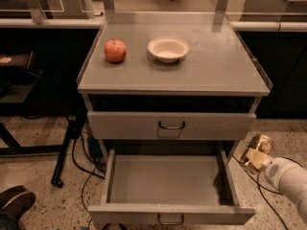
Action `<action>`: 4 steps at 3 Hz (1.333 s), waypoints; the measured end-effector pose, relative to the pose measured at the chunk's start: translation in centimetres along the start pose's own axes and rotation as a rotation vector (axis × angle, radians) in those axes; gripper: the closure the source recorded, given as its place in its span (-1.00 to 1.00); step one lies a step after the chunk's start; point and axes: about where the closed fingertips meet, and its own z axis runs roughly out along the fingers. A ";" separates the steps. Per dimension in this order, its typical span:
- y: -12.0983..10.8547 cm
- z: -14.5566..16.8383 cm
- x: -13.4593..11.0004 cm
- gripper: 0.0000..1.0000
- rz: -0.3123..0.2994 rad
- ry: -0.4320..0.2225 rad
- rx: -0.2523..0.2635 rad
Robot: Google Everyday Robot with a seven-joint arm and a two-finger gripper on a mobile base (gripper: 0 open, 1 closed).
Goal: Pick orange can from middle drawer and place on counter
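The middle drawer (pixel 168 181) is pulled open and nothing lies inside it. My gripper (pixel 253 155) is outside the drawer, just past its right wall and a little above it, on the end of the white arm coming in from the lower right. It is shut on the orange can (pixel 261 142), a shiny golden can held above the floor. The counter (pixel 216 66) is the grey cabinet top above, well up and left of the can.
A red apple (pixel 115 51) and a white bowl (pixel 168 49) stand on the counter's left and middle. The upper drawer front (pixel 170 125) is closed. Cables and a stand leg (pixel 67 150) lie on the floor at left.
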 end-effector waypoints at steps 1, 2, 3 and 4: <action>-0.1 -0.1 -0.2 1.00 0.001 -0.007 0.000; 3.3 0.4 -3.4 1.00 0.004 -0.111 -0.078; 7.0 0.1 -6.0 1.00 0.005 -0.180 -0.168; 7.4 0.0 -6.1 1.00 -0.004 -0.180 -0.176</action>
